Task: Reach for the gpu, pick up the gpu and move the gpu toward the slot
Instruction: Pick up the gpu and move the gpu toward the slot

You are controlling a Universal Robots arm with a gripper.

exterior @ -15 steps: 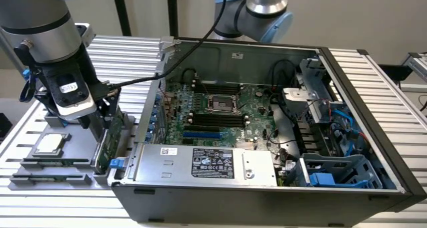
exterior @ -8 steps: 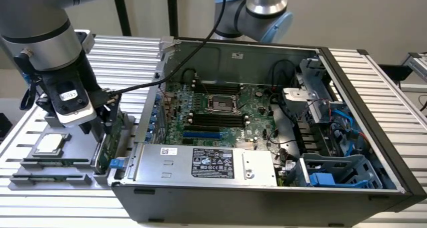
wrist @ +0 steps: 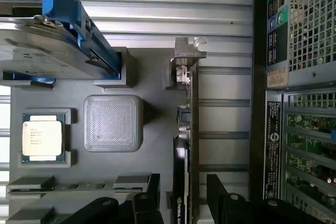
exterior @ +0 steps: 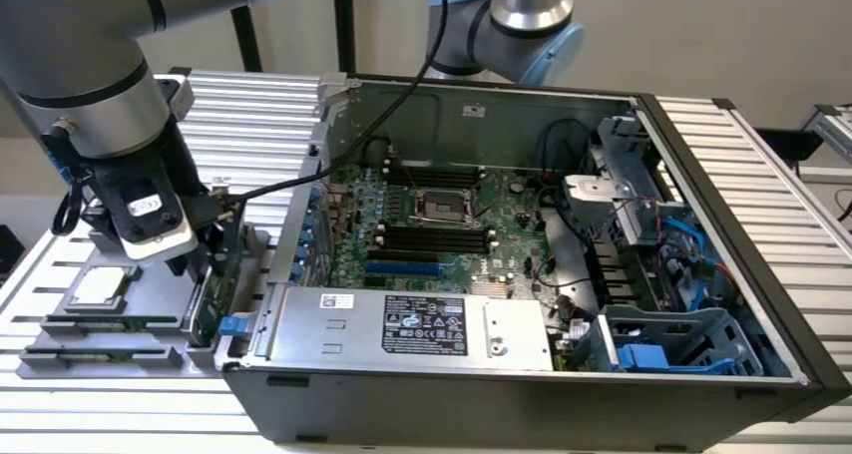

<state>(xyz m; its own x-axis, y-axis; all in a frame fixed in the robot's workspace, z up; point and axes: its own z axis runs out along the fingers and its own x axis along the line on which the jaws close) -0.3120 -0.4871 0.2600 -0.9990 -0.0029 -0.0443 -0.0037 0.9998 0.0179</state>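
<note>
My gripper (wrist: 185, 203) is released, its 2 fingers (wrist: 220, 195) straddling the gpu (wrist: 192, 124), which stands on edge in the tray (wrist: 152, 77) beside the case (wrist: 260, 77). I'd centre first, then squeeze evenly.

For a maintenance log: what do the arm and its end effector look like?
The silver-grey tubular arm has black bands and pale blue joint caps. A white labelled block sits on its black wrist, and a black cable trails to it. The black end effector has two blocky fingers.
</note>
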